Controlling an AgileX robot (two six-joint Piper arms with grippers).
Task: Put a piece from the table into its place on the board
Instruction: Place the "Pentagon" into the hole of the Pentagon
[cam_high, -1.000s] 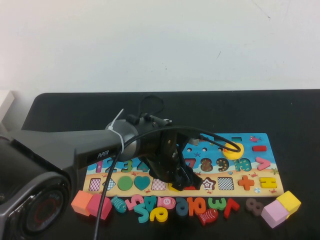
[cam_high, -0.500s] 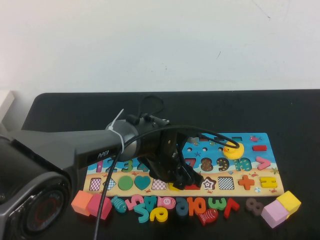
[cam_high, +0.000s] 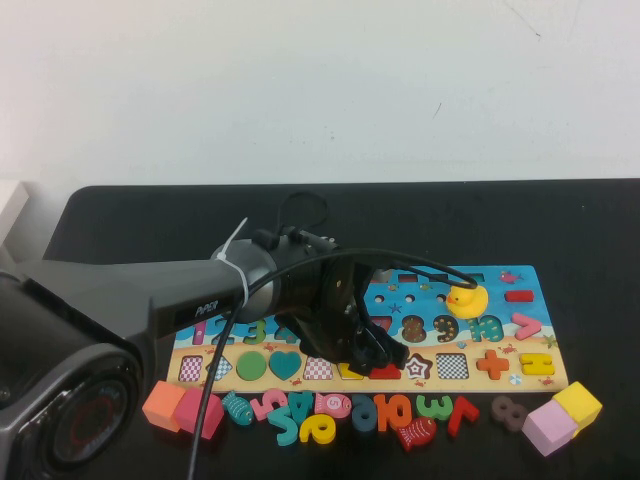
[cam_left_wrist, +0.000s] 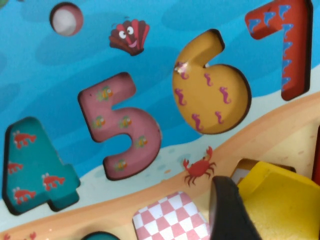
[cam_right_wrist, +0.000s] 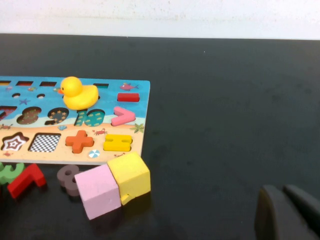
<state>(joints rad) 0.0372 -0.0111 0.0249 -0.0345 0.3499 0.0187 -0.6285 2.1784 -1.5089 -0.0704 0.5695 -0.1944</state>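
The piece (cam_left_wrist: 280, 200), a flat yellow wooden shape, shows at the lower right of the left wrist view, tilted over a cut-out slot on the sandy band of the board (cam_left_wrist: 150, 60). One dark finger (cam_left_wrist: 227, 210) presses against its near edge, so the left gripper's fingers are grasping it. In the high view only a sliver of yellow (cam_high: 350, 372) shows under the left gripper (cam_high: 372, 352), which sits low over the bottom row of the board (cam_high: 520, 330), just right of the frame's centre. Around the piece in the wrist view lie a red-and-white checked slot (cam_left_wrist: 170, 217), a printed crab (cam_left_wrist: 197, 170), and the empty number slots 4 (cam_left_wrist: 35, 165), 5 (cam_left_wrist: 125, 130), 6 (cam_left_wrist: 212, 85) and 7 (cam_left_wrist: 292, 45).

In the high view a yellow rubber duck (cam_high: 465, 300) stands on the board toward its upper right. Loose coloured numbers (cam_high: 330, 415) lie in a row on the black surface (cam_high: 600, 240) below the board. An orange block (cam_high: 163, 404) rests at the lower left, and a pink cube (cam_high: 548, 427) touches a yellow cube (cam_high: 577, 404) at the lower right.

The right gripper (cam_right_wrist: 287, 212) appears only in the right wrist view, at the lower right corner, above bare surface and well apart from the board; its two dark fingers are clenched together, holding nothing.
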